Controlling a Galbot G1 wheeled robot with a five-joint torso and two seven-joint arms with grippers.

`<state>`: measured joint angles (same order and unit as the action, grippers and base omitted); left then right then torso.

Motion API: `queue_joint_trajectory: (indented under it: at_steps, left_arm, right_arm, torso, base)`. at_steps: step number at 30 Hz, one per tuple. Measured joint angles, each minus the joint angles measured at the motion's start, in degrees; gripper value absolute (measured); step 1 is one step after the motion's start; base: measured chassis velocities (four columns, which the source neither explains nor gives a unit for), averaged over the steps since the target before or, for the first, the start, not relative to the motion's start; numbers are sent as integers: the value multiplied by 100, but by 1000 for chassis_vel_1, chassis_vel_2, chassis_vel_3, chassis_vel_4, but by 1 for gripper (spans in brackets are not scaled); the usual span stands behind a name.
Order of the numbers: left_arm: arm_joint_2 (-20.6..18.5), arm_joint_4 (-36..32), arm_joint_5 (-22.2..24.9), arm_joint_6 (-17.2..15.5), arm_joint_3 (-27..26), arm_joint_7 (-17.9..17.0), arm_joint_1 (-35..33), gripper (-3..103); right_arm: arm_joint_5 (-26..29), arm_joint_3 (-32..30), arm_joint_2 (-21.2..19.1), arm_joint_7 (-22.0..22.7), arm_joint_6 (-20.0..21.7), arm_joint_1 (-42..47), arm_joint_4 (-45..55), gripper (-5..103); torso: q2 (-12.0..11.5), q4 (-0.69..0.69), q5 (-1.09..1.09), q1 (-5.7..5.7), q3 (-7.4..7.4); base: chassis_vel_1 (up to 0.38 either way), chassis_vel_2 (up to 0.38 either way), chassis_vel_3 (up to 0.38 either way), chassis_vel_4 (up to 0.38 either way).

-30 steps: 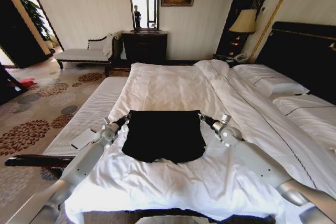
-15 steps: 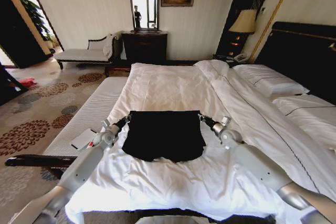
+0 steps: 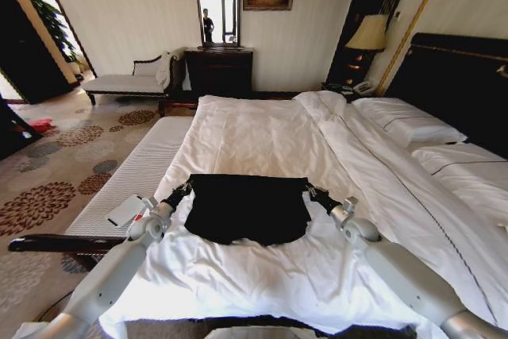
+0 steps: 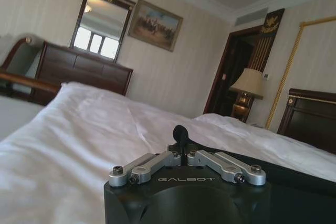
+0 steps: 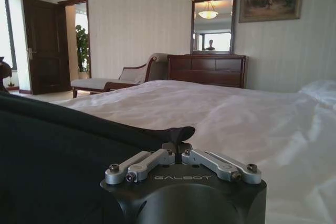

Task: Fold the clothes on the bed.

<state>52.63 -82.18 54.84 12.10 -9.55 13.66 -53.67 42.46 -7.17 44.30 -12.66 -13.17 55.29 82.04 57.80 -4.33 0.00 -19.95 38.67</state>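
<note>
Both sets of jaws are pinched tight on fabric: your left gripper [image 3: 186, 189] is closed on the far left corner of the soft black T-shirt [image 3: 248, 209], and your right gripper [image 3: 310, 190] is closed on its far right corner. In the left wrist view the left gripper [image 4: 181, 136] has a small dark tuft of cloth standing up between its closed fingers, and in the right wrist view the right gripper [image 5: 178, 135] clamps a pointed fold of the black T-shirt [image 5: 58, 156] the same way.

From your head camera, the T-shirt lies in the near middle of the large bed with white duvet and dark wooden frame [image 3: 262, 136], its far edge stretched straight between the two grippers and slightly lifted; its near edge sags in a rounded curve toward 6 o'clock. No lettering shows on the upturned side. Your left arm reaches in from 7 o'clock, your right arm from 5 o'clock. White pillows [image 3: 409, 125] sit at 2 o'clock against the tall dark headboard [image 3: 460, 77].
</note>
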Motion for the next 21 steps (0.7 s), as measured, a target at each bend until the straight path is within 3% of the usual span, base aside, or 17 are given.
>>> queue_joint_trajectory:
  at_steps: [3, 7, 21]
  left_arm:
    - [-11, -66, -464, 474, -70, 0, -179, 0]
    - [-3, -187, -590, 696, -237, 9, -350, 0]
    - [-228, -903, -647, 724, -776, 173, -1612, 0]
  right_arm:
    - [-422, -136, 61, 65, -233, 173, 117, 1]
    - [-767, -186, 117, 169, -445, 211, 175, 1]
    - [-1295, -552, 89, 211, -573, 1210, 940, 1]
  torso:
    - [0, 1, 0, 0, 0]
    - [0, 1, 0, 0, 0]
    - [0, 2, -1, 0, 0]
  base:
    - [0, 0, 0, 0]
    - [0, 0, 0, 0]
    - [0, 0, 0, 0]
